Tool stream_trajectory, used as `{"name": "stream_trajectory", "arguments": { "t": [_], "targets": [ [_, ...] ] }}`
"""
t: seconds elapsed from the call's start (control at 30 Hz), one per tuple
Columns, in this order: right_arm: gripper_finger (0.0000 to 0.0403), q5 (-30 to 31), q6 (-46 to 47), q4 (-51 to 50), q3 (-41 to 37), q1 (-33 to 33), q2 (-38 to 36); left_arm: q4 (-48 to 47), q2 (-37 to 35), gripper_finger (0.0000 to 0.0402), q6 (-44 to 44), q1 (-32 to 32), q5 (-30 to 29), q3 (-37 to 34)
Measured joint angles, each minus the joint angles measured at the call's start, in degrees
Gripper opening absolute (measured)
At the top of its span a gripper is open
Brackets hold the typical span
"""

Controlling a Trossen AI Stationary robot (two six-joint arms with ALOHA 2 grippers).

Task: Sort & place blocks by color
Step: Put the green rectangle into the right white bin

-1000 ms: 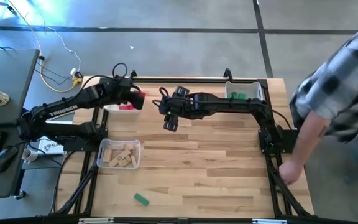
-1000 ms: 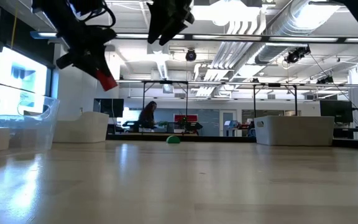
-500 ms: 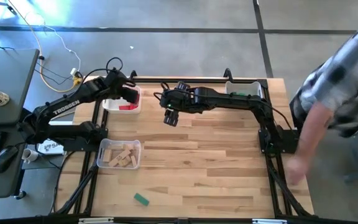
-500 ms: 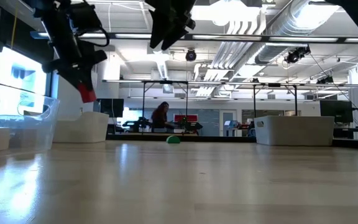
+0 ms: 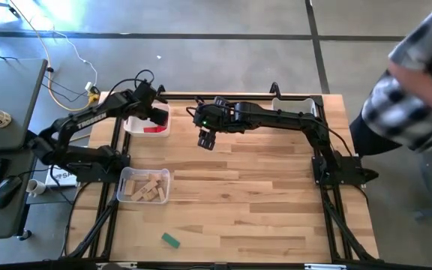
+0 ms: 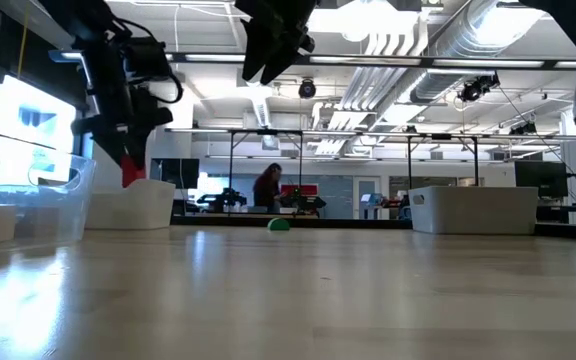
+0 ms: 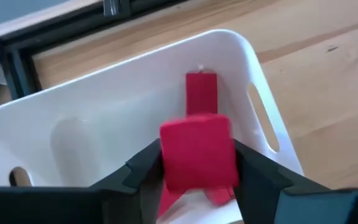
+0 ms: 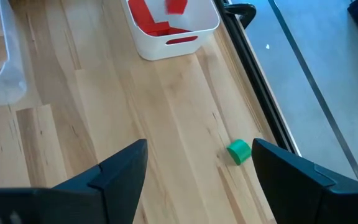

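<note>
- High view: over the last second my left gripper (image 5: 156,114) has swung from beside the white bin (image 5: 136,127) at the table's 11 o'clock to directly above it. My right gripper (image 5: 206,139) waits near 12 o'clock, hardly shifted. The person (image 5: 418,82) at 3 o'clock has drawn the hand back off the table edge. A stray green block (image 5: 171,240) lies at 7 o'clock, and the wood blocks (image 5: 145,190) sit in the clear bin (image 5: 124,197) at 9 o'clock.
- Low view: my left gripper has come down, so the red block (image 6: 132,172) now hangs just above the bin rim instead of high up. I judge release is now starting.
- Left wrist view: my fingers (image 7: 143,167) are opening on the red block's two sides; it is a plain square-faced cube, held level. Below it, inside the bin, other red blocks (image 7: 201,93) lie flat, so the colour matches.
- Right wrist view: my right fingers (image 8: 125,166) stand spread wide and hold nothing. A second small green block (image 8: 238,151) lies alone near the table's edge rail, still unsorted, well apart from the red bin.
</note>
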Motion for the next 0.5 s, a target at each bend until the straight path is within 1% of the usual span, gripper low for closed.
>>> {"name": "stream_trajectory", "arguments": {
  "t": [0.33,0.4,0.5],
  "targets": [
    [0.0275,-0.02,0.07,0.0,0.0,0.0,0.0,-0.85,1.25,0.0228,3.62,1.03,1.72,0.0],
    [0.0275,-0.02,0.08,0.0,0.0,0.0,0.0,-1.4,1.21,0.0238,4.17,1.03,2.38,0.14],
    [0.0275,-0.02,0.5,0.0,0.0,0.0,0.0,-5.23,1.2,0.0242,4.55,1.03,4.1,2.06]
  ]
}}
